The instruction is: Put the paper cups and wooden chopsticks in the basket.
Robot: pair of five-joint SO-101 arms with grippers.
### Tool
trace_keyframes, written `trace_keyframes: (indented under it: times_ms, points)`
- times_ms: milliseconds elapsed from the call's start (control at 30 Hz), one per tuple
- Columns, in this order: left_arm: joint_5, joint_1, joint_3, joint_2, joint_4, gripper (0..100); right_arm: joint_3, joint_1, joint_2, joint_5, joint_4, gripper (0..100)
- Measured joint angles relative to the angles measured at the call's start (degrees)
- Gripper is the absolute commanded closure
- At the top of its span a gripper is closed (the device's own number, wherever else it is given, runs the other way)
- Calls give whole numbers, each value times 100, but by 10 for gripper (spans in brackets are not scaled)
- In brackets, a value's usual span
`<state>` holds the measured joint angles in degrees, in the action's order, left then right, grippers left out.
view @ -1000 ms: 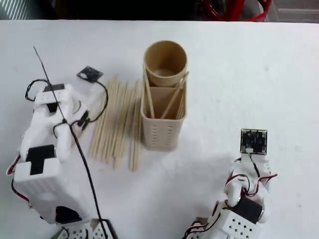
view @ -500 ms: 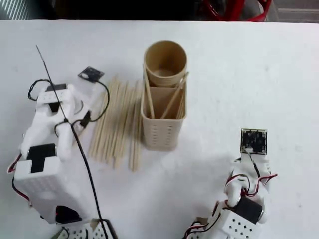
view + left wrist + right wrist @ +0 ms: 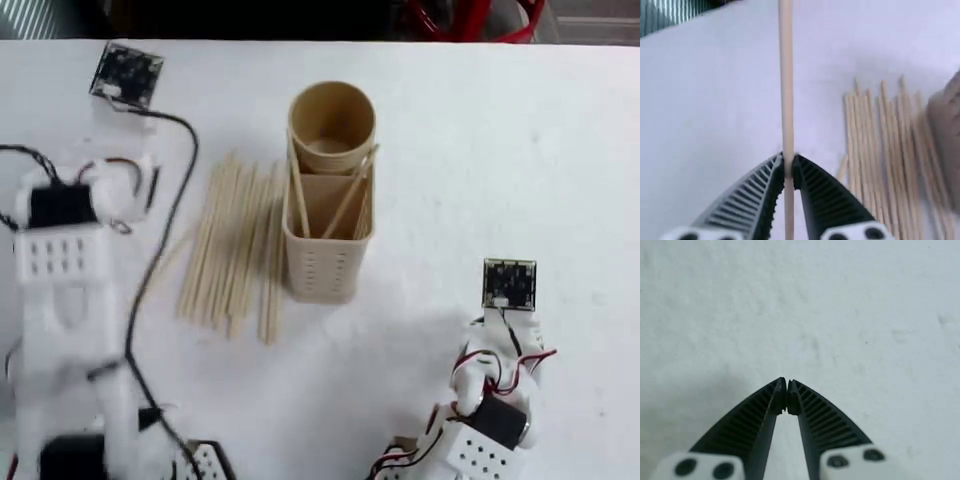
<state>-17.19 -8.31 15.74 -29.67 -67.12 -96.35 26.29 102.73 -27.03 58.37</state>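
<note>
Fingers (image 3: 760,200) of left gripper (image 3: 788,160) closed on a single wooden chopstick (image 3: 786,75) — stick pinched near one end between the ribbed pads, long free end projecting straight ahead over bare table (image 3: 705,110). Held beside the loose pile (image 3: 235,245), apart from it, not touching. Pile fanned on the table just beside the basket (image 3: 322,268), on the left arm's side; no visible shift in its outline against the frames of a second and half a second ago. Basket upright, a few leaning sticks (image 3: 348,200) already inside, paper cups (image 3: 332,120) nested at its far end; contents matching both earlier frames.

Change confined to the left arm (image 3: 60,260): a second ago and half a second ago crouched low at the pile's outer edge, wrist camera board (image 3: 127,72) close to the stick tips; now swung back and raised, board carried toward the table's far-left corner. Read as grasp completed and lift under way, transfer to the basket not yet begun.

On the other side, right gripper (image 3: 786,386) shut on nothing, tips together above bare table; right arm (image 3: 490,400) parked at the near right, same pose in all three high frames.

Judgement for the task: cups apparently done, most chopsticks still outside — one stick per trip implying many cycles ahead. Long overhang likely to swing in transit; tilt probably needed to drop it tip-first into the narrow opening.
</note>
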Motion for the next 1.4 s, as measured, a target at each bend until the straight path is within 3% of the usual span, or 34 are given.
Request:
trace_keyframes:
  times_ms: [233, 400, 633, 1000, 1200, 1400]
  points:
    - [659, 1908, 0, -1424, 510, 977, 0, 0, 0, 0, 0, 981]
    - [659, 2602, 0, -1811, 1222, 977, 0, 0, 0, 0, 0, 981]
    - [659, 3015, 114, -1864, 2224, 977, 0, 0, 0, 0, 0, 981]
    - [659, 3824, 1618, -1864, 3991, 977, 0, 0, 0, 0, 0, 981]
    - [668, 3807, 2347, -1864, 4202, 972, 0, 0, 0, 0, 0, 981]
    - [668, 3516, 2514, -1864, 4211, 881, 0, 0, 0, 0, 0, 981]
